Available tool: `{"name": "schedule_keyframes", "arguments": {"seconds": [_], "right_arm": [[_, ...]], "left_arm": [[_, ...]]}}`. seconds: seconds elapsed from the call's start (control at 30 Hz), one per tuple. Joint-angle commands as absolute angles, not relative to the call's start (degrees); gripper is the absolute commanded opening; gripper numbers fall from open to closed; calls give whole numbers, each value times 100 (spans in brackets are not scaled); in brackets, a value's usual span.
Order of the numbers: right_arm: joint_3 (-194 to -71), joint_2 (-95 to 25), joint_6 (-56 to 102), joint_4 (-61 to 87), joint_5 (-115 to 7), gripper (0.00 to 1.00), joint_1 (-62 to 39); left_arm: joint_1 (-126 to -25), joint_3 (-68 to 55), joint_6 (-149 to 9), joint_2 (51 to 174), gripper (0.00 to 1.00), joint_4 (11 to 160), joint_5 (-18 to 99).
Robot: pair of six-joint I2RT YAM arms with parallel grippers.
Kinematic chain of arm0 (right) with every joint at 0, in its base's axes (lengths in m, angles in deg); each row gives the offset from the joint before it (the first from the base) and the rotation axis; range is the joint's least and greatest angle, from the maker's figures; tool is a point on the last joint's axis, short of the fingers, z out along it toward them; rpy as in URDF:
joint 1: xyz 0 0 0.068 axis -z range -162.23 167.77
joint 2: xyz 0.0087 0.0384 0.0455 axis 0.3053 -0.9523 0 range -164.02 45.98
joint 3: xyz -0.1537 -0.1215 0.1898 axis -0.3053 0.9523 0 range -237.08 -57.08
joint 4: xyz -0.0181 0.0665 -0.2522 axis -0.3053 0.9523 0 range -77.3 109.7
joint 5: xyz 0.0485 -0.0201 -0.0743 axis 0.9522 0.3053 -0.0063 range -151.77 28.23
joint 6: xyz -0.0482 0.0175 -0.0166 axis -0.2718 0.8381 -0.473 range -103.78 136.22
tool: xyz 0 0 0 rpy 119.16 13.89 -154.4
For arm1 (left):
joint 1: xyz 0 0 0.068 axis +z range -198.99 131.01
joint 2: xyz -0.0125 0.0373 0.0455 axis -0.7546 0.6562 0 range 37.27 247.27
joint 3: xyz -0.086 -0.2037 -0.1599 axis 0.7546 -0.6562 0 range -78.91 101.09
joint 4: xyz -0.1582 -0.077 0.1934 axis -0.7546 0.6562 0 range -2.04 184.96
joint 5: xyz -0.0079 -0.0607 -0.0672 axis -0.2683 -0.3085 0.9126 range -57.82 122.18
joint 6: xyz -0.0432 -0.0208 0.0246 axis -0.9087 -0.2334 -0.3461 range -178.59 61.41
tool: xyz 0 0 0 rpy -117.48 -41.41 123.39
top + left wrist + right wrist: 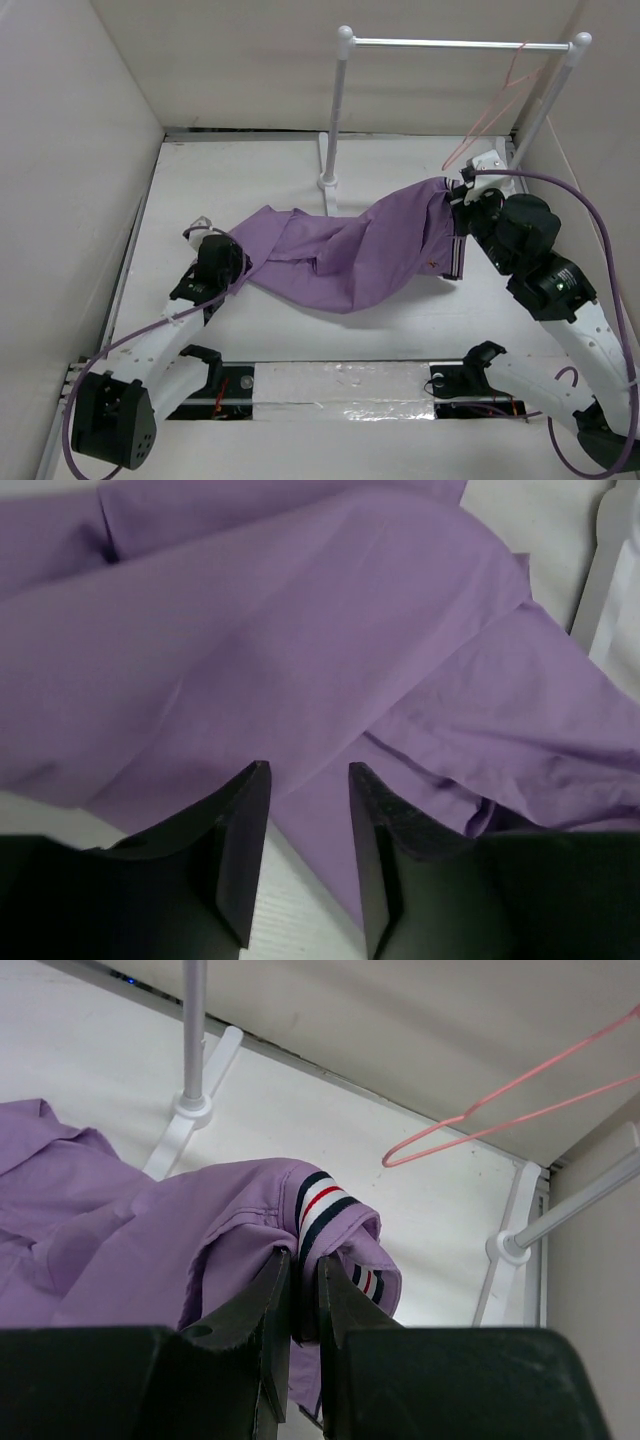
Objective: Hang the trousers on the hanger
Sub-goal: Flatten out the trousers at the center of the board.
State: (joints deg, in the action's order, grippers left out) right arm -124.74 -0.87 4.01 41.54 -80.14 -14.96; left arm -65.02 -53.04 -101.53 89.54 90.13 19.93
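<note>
The light purple trousers (350, 250) lie spread across the middle of the table, waistband end lifted at the right. My right gripper (462, 192) is shut on the striped waistband (322, 1210) and holds it above the table. The pink-red wire hanger (497, 108) hangs from the silver bar at the back right, above and beyond my right gripper; it also shows in the right wrist view (500, 1110). My left gripper (232, 255) is open at the trousers' left end, its fingers (245, 850) just over the cloth edge (300, 680), holding nothing.
A white two-post rail stand (340, 110) with a silver bar (455, 44) stands at the back. Its left foot (328, 185) is just behind the trousers. White walls close in the left, back and right sides.
</note>
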Motion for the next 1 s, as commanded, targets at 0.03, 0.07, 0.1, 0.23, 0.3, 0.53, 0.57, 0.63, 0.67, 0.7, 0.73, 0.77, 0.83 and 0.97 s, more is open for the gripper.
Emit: {"name": "schedule_keyframes", "arguments": {"seconds": [0.03, 0.07, 0.1, 0.23, 0.3, 0.53, 0.57, 0.63, 0.67, 0.7, 0.73, 0.77, 0.83, 0.97], "right_arm": [[-12450, 115, 400, 3450, -7645, 0, -1369], [-12423, 133, 417, 3441, -7610, 0, -1308], [-12397, 159, 435, 3423, -7566, 0, -1308], [-12327, 203, 461, 3423, -7460, 0, -1184], [-12309, 247, 462, 3458, -7469, 0, -1184], [-12186, 362, 505, 3388, -7214, 0, -1123], [-12168, 327, 505, 3388, -7197, 0, -1123], [-12168, 317, 497, 3467, -7214, 0, -1123], [-12160, 335, 471, 3485, -7249, 0, -1123], [-12160, 396, 462, 3494, -7275, 0, -1123], [-12142, 414, 444, 3511, -7354, 0, -1123], [-12151, 423, 435, 3537, -7381, 0, -1123], [-12151, 458, 435, 3581, -7390, 0, -1123], [-12055, 502, 479, 3564, -7285, 0, -1123]], "left_arm": [[-6490, -5552, -10298, 8404, 56, 9349, 2321], [-6490, -5614, -10289, 8307, 61, 9375, 2339], [-6490, -5675, -10271, 8315, 66, 9384, 2400], [-6490, -5904, -10315, 8631, 71, 9279, 2665], [-6490, -5957, -10333, 8745, 71, 9270, 2577], [-6490, -5836, -10587, 9254, 24, 8831, 1681], [-6490, -5695, -10579, 9603, 16, 8831, 1584], [-6490, -5248, -10709, 9957, 0, 8848, 1207], [-6490, -5080, -10711, 10158, 0, 8848, 1127], [-6490, -4948, -10711, 10213, 0, 8840, 1082], [-6490, -4651, -10693, 10248, 0, 8840, 969], [-6490, -4465, -10650, 10292, 0, 8857, 898], [-6490, -3861, -10518, 10371, 0, 8910, 696], [-6245, -2068, -9765, 11202, 0, 9426, 458]]}}
